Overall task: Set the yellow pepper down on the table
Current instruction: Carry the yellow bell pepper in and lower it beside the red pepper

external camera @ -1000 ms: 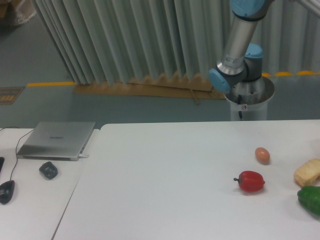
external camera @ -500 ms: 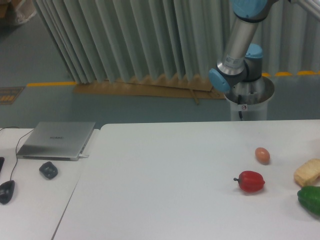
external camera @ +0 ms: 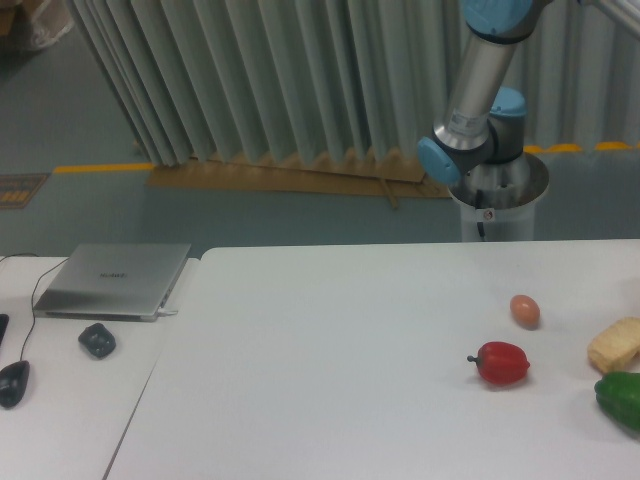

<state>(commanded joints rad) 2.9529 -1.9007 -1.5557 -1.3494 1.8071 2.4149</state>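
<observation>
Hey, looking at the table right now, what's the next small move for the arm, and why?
Probably bring the gripper back into the camera's view over bare table. Neither the yellow pepper nor the gripper shows here; only the arm's lower links do. On the table lie an egg, a red pepper, a bread chunk and a green pepper.

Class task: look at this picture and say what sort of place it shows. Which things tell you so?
Probably a robotics lab or workshop: a robot arm on a pedestal stands behind a white table, a closed laptop with a mouse sits on the adjoining desk, and yellow floor tape marks the concrete floor.
</observation>
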